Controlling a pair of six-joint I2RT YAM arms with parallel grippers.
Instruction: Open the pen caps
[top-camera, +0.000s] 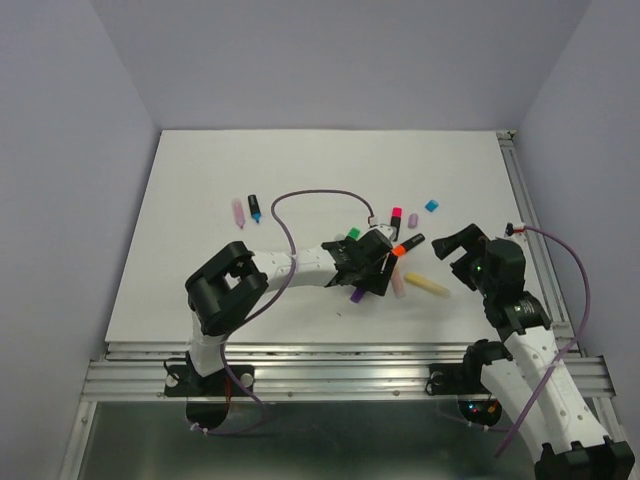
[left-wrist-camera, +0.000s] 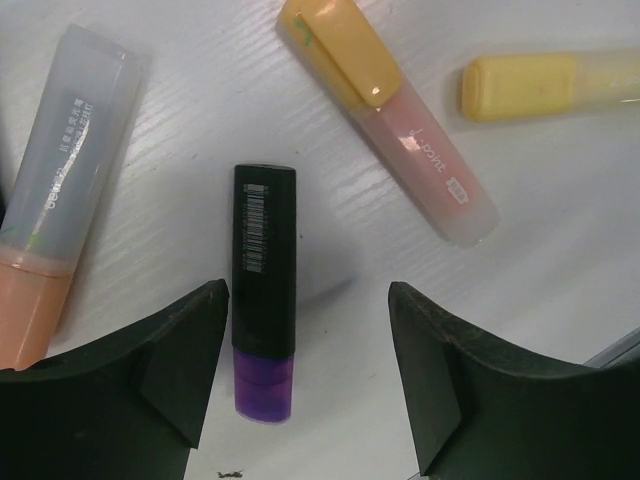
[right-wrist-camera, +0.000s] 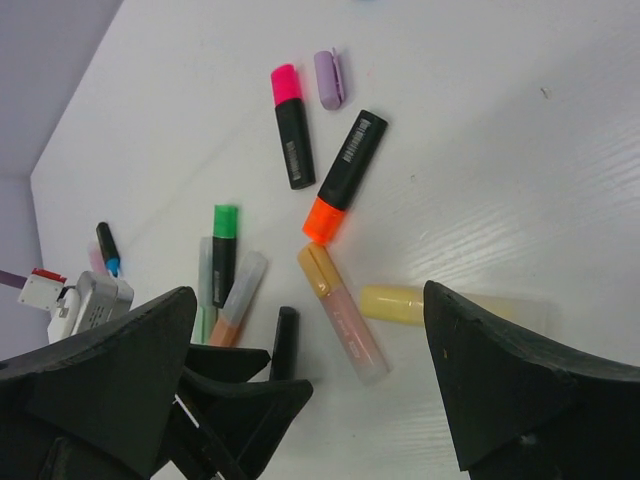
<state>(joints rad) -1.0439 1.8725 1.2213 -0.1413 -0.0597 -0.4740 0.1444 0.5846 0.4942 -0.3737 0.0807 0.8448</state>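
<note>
My left gripper (top-camera: 370, 268) is open and low over the table in the middle of a cluster of highlighters. In the left wrist view (left-wrist-camera: 310, 360) a black highlighter (left-wrist-camera: 263, 240) with a purple cap (left-wrist-camera: 263, 388) lies between the jaws, close to the left finger (left-wrist-camera: 185, 345); nothing is gripped. The purple cap also shows in the top view (top-camera: 357, 295). My right gripper (top-camera: 455, 245) is open and empty, raised to the right of the cluster (right-wrist-camera: 308, 330). A loose lilac cap (right-wrist-camera: 329, 78) lies beside a pink-capped highlighter (right-wrist-camera: 290, 125). A loose blue cap (top-camera: 431, 206) lies further back.
Around the left gripper lie an orange-capped black highlighter (right-wrist-camera: 340, 180), a green-capped one (right-wrist-camera: 225, 250), a peach pastel one with an amber cap (left-wrist-camera: 390, 120), a yellow one (left-wrist-camera: 545, 85) and a grey-capped peach one (left-wrist-camera: 60, 200). A pink barrel (top-camera: 238, 210) and a blue-tipped pen (top-camera: 254, 208) lie far left.
</note>
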